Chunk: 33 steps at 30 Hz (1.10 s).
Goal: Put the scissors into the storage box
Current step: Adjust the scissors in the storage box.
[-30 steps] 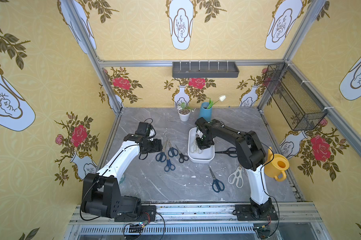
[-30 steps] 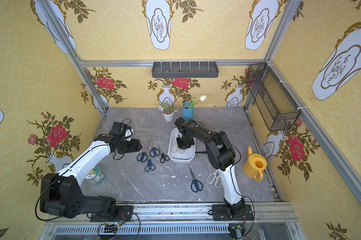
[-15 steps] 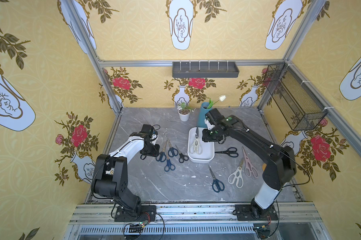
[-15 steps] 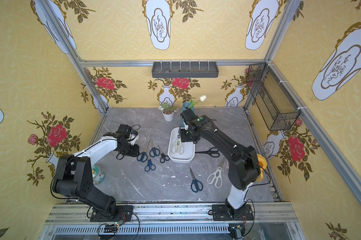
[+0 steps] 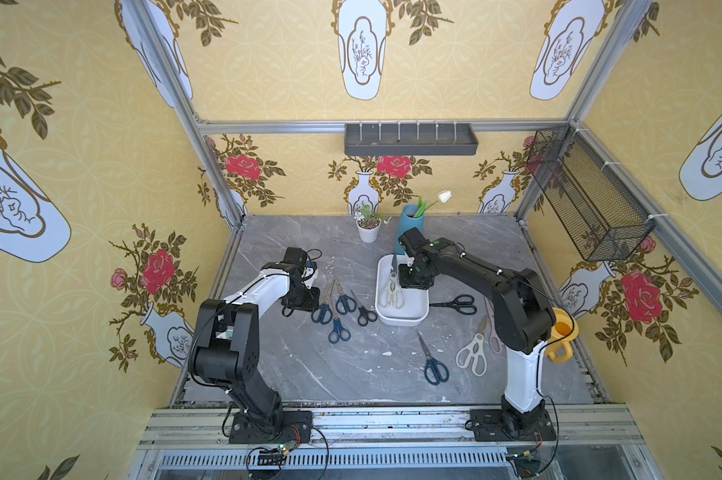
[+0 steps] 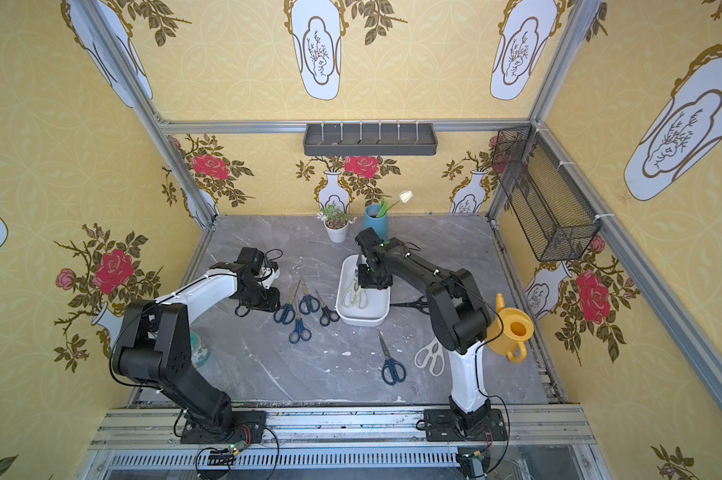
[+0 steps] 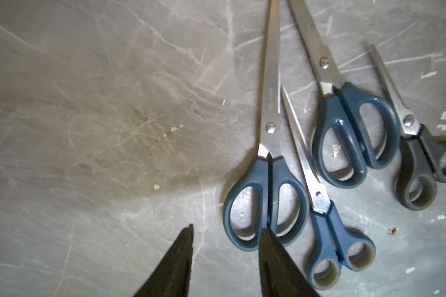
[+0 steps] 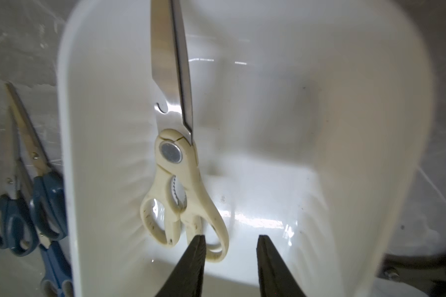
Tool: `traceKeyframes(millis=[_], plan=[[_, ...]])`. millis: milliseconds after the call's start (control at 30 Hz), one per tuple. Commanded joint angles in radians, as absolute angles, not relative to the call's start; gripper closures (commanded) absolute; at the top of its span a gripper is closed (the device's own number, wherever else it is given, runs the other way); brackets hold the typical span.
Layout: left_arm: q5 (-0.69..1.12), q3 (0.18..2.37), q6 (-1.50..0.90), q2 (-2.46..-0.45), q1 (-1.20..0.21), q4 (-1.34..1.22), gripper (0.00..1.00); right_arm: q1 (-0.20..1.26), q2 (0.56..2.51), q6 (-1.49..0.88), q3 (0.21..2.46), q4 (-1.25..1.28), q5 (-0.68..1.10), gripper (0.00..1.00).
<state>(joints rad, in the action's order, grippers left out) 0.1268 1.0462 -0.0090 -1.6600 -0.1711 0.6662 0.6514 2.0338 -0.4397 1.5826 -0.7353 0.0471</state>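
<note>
The white storage box [image 5: 403, 320] stands mid-table, with cream-handled scissors [image 5: 392, 286] lying loose inside it. My right gripper [image 8: 231, 236] hovers open over the box floor, beside the cream handle loops [image 8: 216, 231], with nothing between its fingers. Several blue-handled scissors [image 7: 265, 200] and a small black pair [image 7: 419, 164] lie in a cluster left of the box. My left gripper [image 7: 227, 231] is open just above the table at the nearest blue handle and holds nothing. Right of the box lie black scissors [image 5: 455, 303], a blue pair [image 5: 432, 361], cream shears [image 5: 471, 353] and a pinkish pair [image 5: 492, 328].
A white flower pot [image 5: 368, 230] and a blue vase [image 5: 409, 226] stand close behind the box. A yellow watering can [image 5: 561, 336] sits at the right edge. A dark grey tray [image 5: 411, 139] and a mesh basket [image 5: 592, 195] hang on the walls.
My right gripper opened over the box, and the cream scissors now lie free inside. My left gripper narrowed and edged toward the blue scissors cluster.
</note>
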Motion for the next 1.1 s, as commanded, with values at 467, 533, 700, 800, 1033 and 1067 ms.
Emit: traceKeyframes(millis=[467, 533, 700, 800, 1033, 1067], plan=[[0.119, 1.039, -0.023, -1.674, -0.171, 0.665, 0.54, 0.68, 2.143, -0.316, 1.605, -0.785, 0.078, 0.82], [0.12, 1.035, -0.013, -1.674, -0.17, 0.668, 0.54, 0.688, 2.148, -0.303, 1.601, -0.804, 0.073, 0.86], [0.106, 1.032, 0.004, -1.665, -0.17, 0.667, 0.55, 0.701, 2.115, -0.29, 1.576, -0.826, 0.072, 0.92], [0.084, 1.032, 0.008, -1.654, -0.17, 0.666, 0.57, 0.706, 2.078, -0.295, 1.565, -0.85, 0.071, 0.95], [0.07, 1.034, 0.005, -1.647, -0.171, 0.644, 0.59, 0.711, 2.034, -0.299, 1.575, -0.926, 0.07, 0.94], [0.069, 1.035, 0.005, -1.652, -0.171, 0.641, 0.59, 0.713, 2.037, -0.299, 1.576, -0.93, 0.072, 0.93]])
